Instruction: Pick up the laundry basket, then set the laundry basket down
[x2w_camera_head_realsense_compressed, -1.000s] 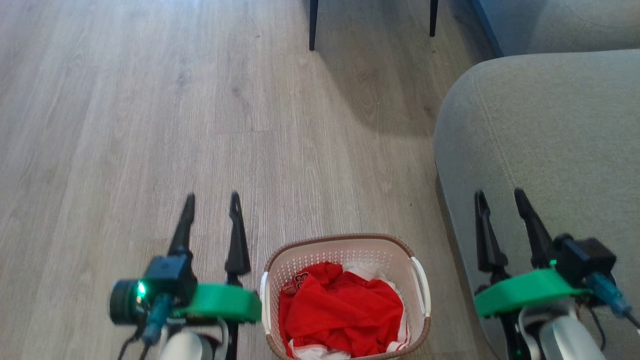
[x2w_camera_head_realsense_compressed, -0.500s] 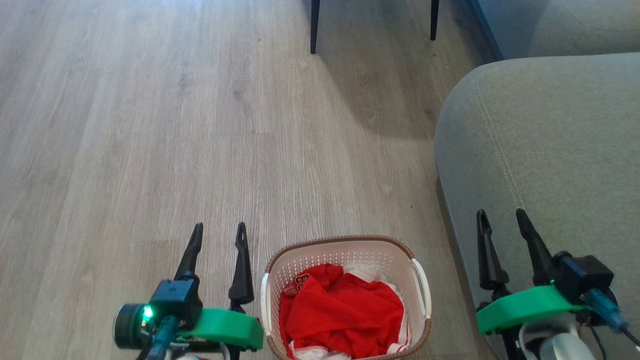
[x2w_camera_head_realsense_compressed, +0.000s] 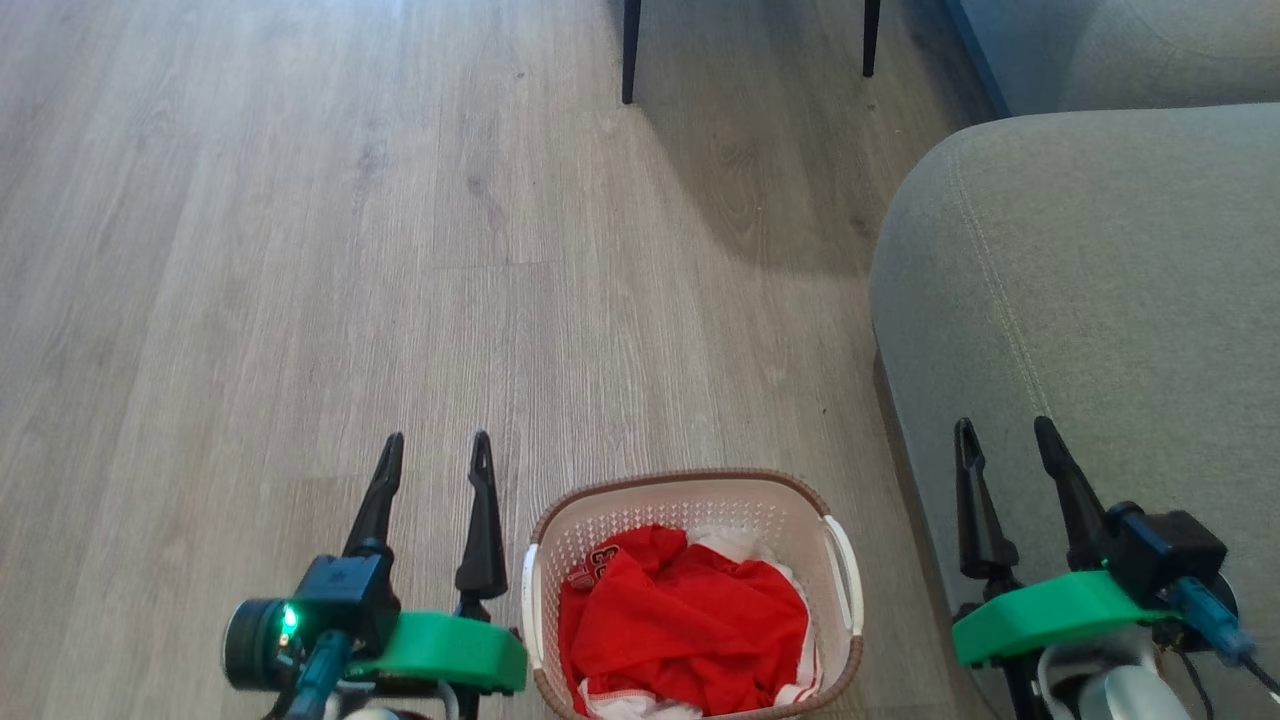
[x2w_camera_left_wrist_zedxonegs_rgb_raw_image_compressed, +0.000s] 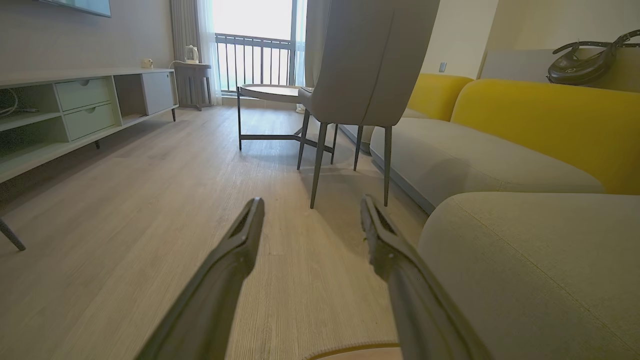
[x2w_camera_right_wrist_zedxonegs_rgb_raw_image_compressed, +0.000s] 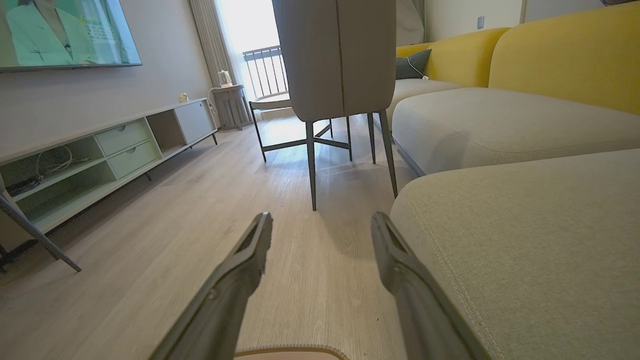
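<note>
**Both grippers open, one on each side of the laundry basket**

The laundry basket (x2w_camera_head_realsense_compressed: 700, 508) stands upright on the wood floor (x2w_camera_head_realsense_compressed: 300, 250), low in the head view. It has a brown rim and a white handle on each short side. A crumpled red garment (x2w_camera_head_realsense_compressed: 690, 620) with white trim lies inside it.

The left gripper (x2w_camera_head_realsense_compressed: 438, 438) hangs just to the left of the basket. Its two dark fingers are spread wide with nothing between them, and the tips point past the basket's far side over bare floor. The right gripper (x2w_camera_head_realsense_compressed: 1004, 423) is to the right of the basket, a little further off than the left one. It too is spread wide and holds nothing. Its fingers lie over the edge of the grey sofa (x2w_camera_head_realsense_compressed: 1100, 280), which rises just right of the basket. Neither gripper touches the basket or its handles.

Beyond the basket's far side, well apart from it, two dark chair legs (x2w_camera_head_realsense_compressed: 628, 50) stand on the floor. In both wrist views a strip of the basket's brown rim shows at the bottom edge between the fingers.
</note>
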